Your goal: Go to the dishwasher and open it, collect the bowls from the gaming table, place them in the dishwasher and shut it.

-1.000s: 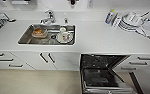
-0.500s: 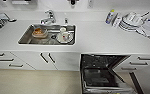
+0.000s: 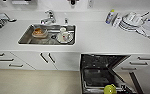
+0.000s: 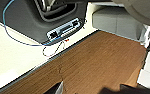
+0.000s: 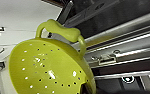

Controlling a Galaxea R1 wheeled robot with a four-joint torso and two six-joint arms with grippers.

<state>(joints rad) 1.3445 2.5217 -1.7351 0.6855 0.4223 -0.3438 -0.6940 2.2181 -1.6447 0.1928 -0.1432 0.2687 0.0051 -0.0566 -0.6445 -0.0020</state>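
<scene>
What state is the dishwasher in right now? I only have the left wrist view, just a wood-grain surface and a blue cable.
Observer: In the head view the dishwasher is open, with its door folded down.
Operator: Any bowl near it?
Observer: Yes, a lime bowl shows at the head view's lower edge, over the open dishwasher.
Operator: Is it a plain bowl?
Observer: No. The right wrist view shows small holes through it and a looped handle.
</scene>
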